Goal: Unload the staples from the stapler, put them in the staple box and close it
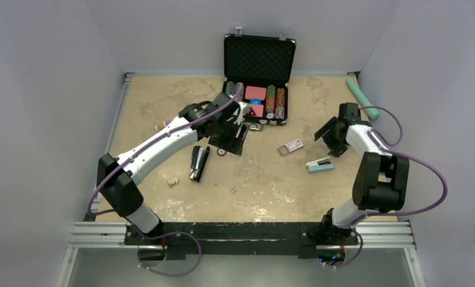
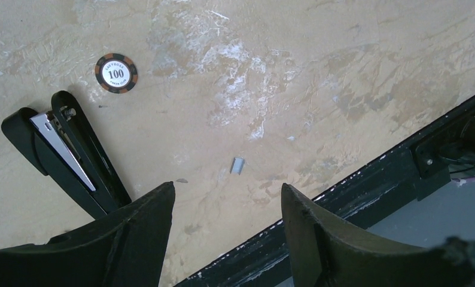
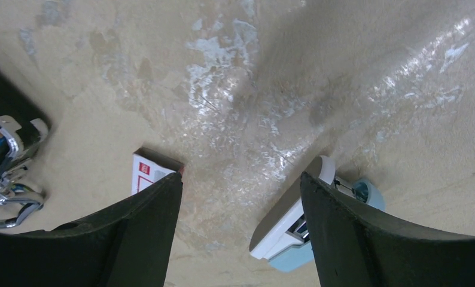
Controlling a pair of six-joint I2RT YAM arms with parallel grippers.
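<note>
Stapler (image 2: 67, 156): on the table (image 1: 283, 179), left of centre, lying open with its two arms splayed in a narrow V and the silvery channel showing.
Long axis: runs near to far and leans a little right. The hinge end is toward the robot and the free ends point away, toward a poker chip (image 2: 116, 73).
Staples (image 2: 238, 165): a short grey strip loose on the table, apart from the stapler, to its right.
Left claw (image 2: 228, 188): wide, holding nothing.
Right claw (image 3: 241, 179): wide, holding nothing, over the table's right side.
</note>
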